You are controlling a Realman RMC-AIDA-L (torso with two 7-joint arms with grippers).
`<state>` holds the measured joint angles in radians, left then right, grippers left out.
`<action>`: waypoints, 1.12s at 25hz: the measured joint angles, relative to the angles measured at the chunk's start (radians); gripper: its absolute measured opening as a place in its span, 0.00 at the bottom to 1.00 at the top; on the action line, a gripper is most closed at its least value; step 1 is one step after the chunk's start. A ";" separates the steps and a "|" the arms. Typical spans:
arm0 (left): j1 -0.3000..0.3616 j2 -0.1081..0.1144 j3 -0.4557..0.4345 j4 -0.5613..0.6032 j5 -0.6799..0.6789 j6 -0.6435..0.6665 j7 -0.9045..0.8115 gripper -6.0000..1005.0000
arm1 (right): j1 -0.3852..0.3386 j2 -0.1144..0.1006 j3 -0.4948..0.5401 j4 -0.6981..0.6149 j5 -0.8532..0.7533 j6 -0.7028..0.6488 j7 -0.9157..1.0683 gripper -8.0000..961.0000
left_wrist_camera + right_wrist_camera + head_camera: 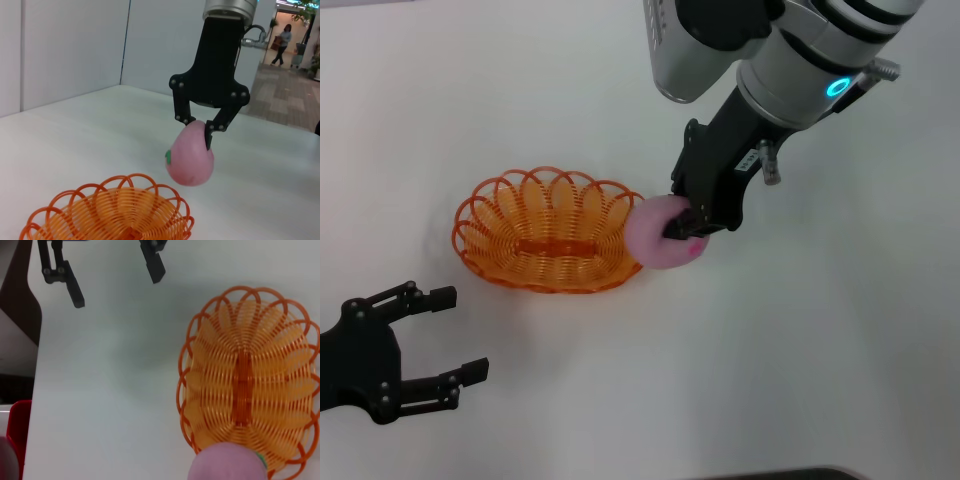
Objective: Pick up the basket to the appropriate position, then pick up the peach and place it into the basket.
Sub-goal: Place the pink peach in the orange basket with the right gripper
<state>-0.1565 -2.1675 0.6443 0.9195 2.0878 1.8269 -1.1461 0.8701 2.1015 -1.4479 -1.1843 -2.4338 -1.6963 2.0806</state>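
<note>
Pink peach [190, 155], green stem spot, right pincer [199, 129] gripped

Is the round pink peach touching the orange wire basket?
Apart. The left wrist view shows the round pink peach hanging in the right hand, with white table visible between it and the orange wire basket.

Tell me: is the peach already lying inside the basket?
No; the right gripper holds the peach in the air, beside the basket.

white table [820, 350], red bin [12, 435], distant person [285, 40]
</note>
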 joint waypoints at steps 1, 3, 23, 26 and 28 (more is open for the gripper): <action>0.000 0.000 0.000 -0.001 0.000 0.000 -0.001 0.87 | 0.001 0.000 0.002 -0.003 0.007 0.002 -0.004 0.23; 0.000 0.000 0.000 -0.001 0.000 0.000 -0.002 0.87 | 0.001 0.000 0.006 -0.010 0.021 0.010 -0.010 0.23; 0.000 -0.002 0.000 -0.012 -0.002 0.003 -0.013 0.87 | -0.056 0.003 -0.190 -0.002 0.107 0.352 -0.017 0.26; 0.000 -0.002 0.000 -0.012 -0.002 0.004 -0.015 0.87 | -0.057 0.002 -0.191 0.002 0.127 0.366 -0.018 0.28; 0.001 -0.002 0.000 -0.012 -0.002 0.005 -0.015 0.87 | -0.055 0.001 -0.192 0.009 0.135 0.371 -0.019 0.29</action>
<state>-0.1556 -2.1691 0.6442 0.9079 2.0861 1.8323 -1.1611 0.8147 2.1029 -1.6401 -1.1758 -2.2990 -1.3258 2.0615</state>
